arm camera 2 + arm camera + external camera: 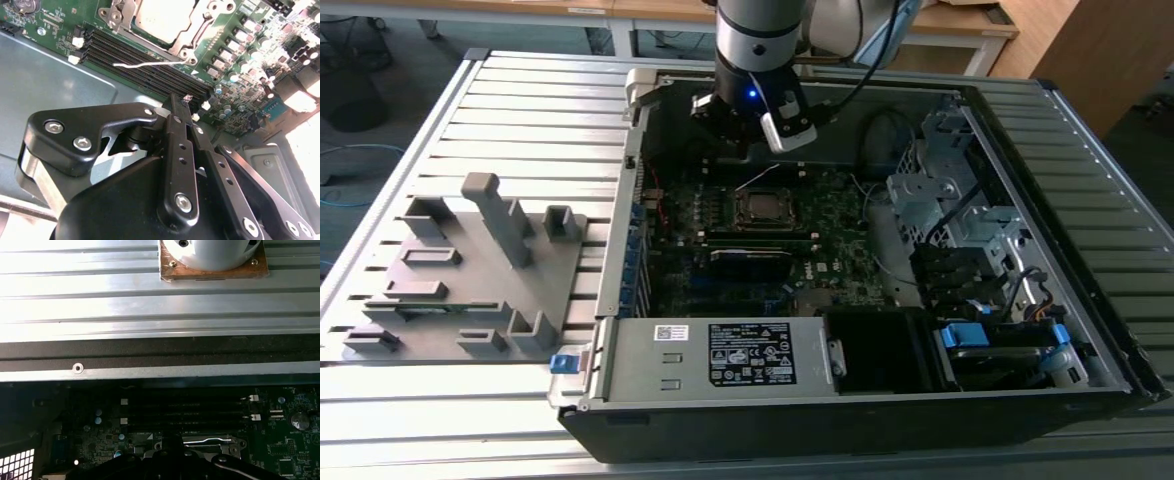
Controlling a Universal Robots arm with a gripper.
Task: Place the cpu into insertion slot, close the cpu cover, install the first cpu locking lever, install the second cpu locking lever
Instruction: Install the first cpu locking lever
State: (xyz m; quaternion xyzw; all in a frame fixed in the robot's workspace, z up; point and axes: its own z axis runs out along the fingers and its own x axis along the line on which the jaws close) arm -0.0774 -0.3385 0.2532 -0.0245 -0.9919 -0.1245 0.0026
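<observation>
Writing: a black label (750,352) with white print sits on the grey power supply box, at 6 o'clock from the cpu in the exterior view. A smaller white sticker (670,332) is at 9 o'clock beside it. The print is too fine to make out.
Arm: the silver and black arm (758,30) comes down into the open computer case (1087,385) from 12 o'clock, with a small blue light on its wrist.
Gripper: the gripper (734,150) hangs over the board at about 12 o'clock from the socket. In the second wrist view its black bolted finger links (182,100) meet at the tips, clenched, with nothing seen between them.
Cpu: the cpu (765,208) (160,17), a flat square with a dull silver top, lies in the insertion slot (735,210).
Cpu cover: the thin silver cpu cover (122,15) lies flat around the chip.
Lever: a thin pale wire lever (145,64) (207,441) reaches out from the socket's corner over the long black memory slots (125,50).
Board: the green motherboard (834,235) is studded with small round capacitors.
Table: a ribbed metal table (534,90).
Fixture: a matte grey moulded fixture (467,270) with upright posts stands at 9 o'clock from the case.
</observation>
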